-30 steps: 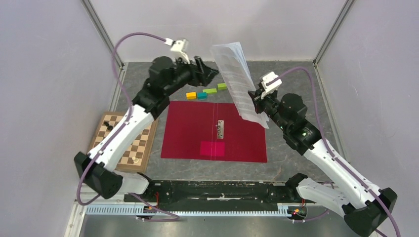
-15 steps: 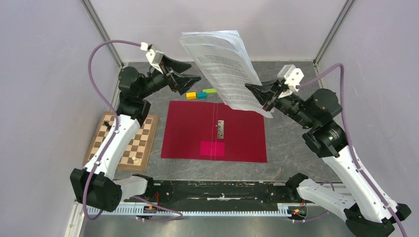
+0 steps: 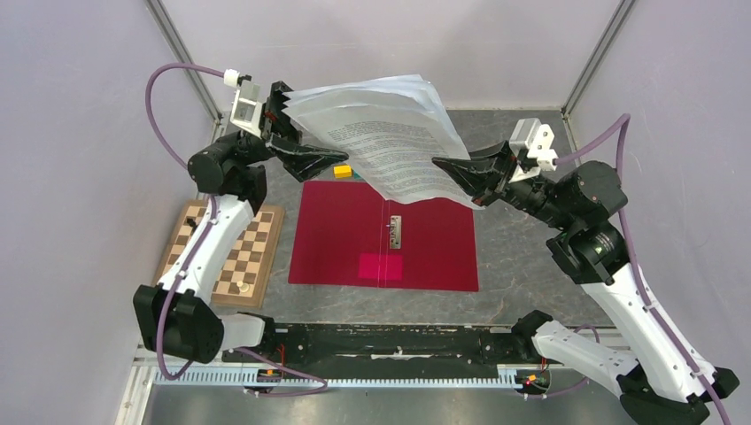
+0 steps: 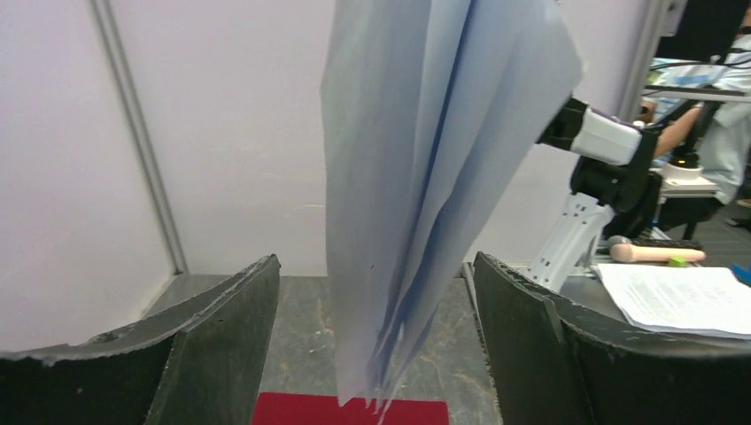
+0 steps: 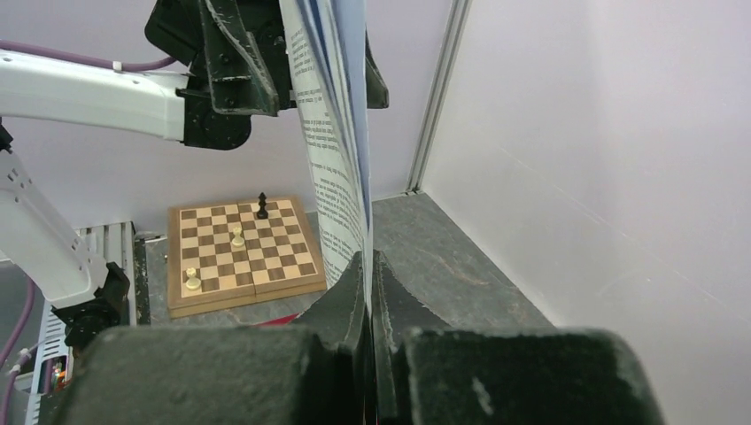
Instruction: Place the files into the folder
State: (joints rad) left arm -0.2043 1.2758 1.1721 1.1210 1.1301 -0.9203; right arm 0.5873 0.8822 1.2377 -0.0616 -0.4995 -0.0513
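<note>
Files [image 3: 390, 142] hang in the air above the open folder [image 3: 345, 243], hiding its far edge; right gripper [image 5: 367, 264] pinches one edge, left gripper [image 4: 374, 264] spread wide, straddling the opposite edge, contact unclear.

White-shelled arms [image 3: 202, 248] with black joints, purple cables [image 3: 177, 65], dark, perhaps rubbery, curved claw fingers [image 4: 221, 336]

Both arms raised; left tool [image 4: 374, 266] spread wide, right tool [image 5: 367, 261] clamping files [image 3: 390, 142].
</note>
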